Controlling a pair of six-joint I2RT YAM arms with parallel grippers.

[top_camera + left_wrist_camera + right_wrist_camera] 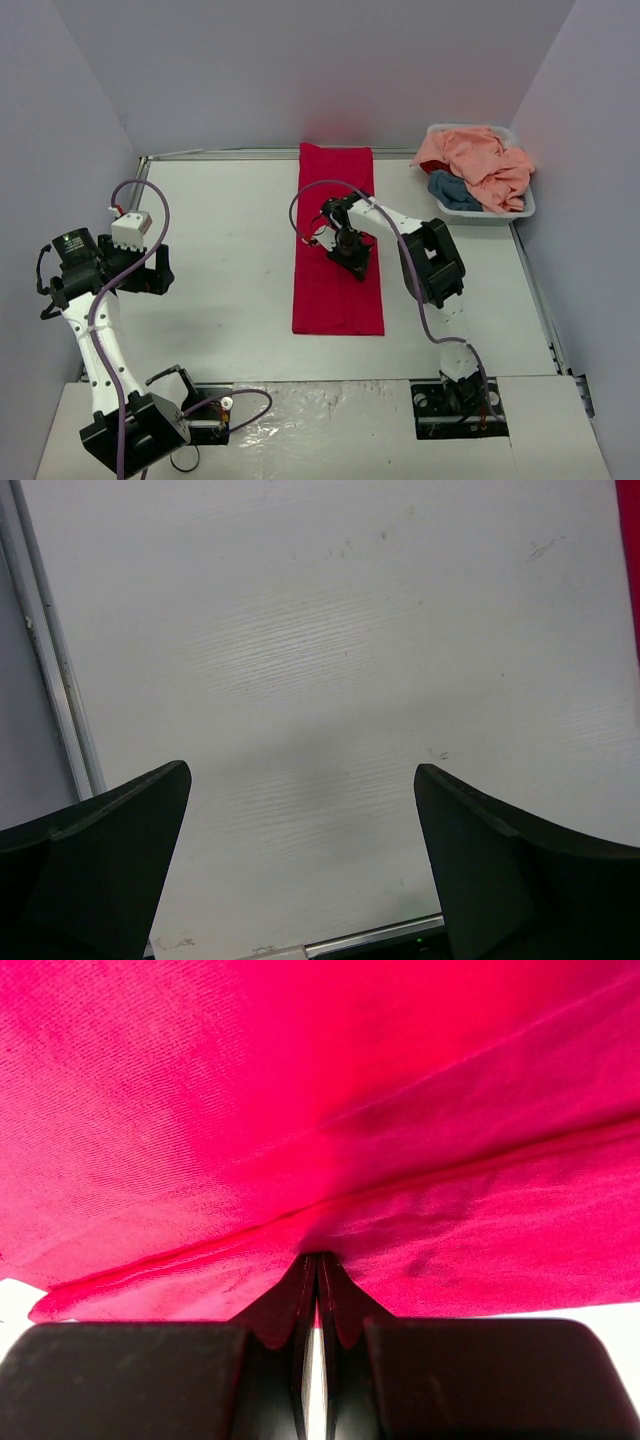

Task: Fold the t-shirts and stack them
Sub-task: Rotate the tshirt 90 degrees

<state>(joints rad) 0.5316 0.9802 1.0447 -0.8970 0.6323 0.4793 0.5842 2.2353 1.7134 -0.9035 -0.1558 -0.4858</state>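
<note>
A crimson-red t-shirt (335, 295) lies folded into a long narrow strip in the middle of the table. My right gripper (350, 258) is down on the strip's middle. In the right wrist view it (318, 1257) is shut, with its tips pressing on the red cloth (300, 1080). A peach-pink t-shirt (482, 165) and a teal-blue one (452, 190) lie crumpled in the basket. My left gripper (152, 274) hovers far left of the strip, open (300, 770) over bare table with nothing between its fingers.
The white plastic basket (520, 212) stands at the back right corner. A metal rail (55, 680) borders the table on the left, near my left gripper. A sliver of the red strip (633, 560) shows at the left wrist view's right edge.
</note>
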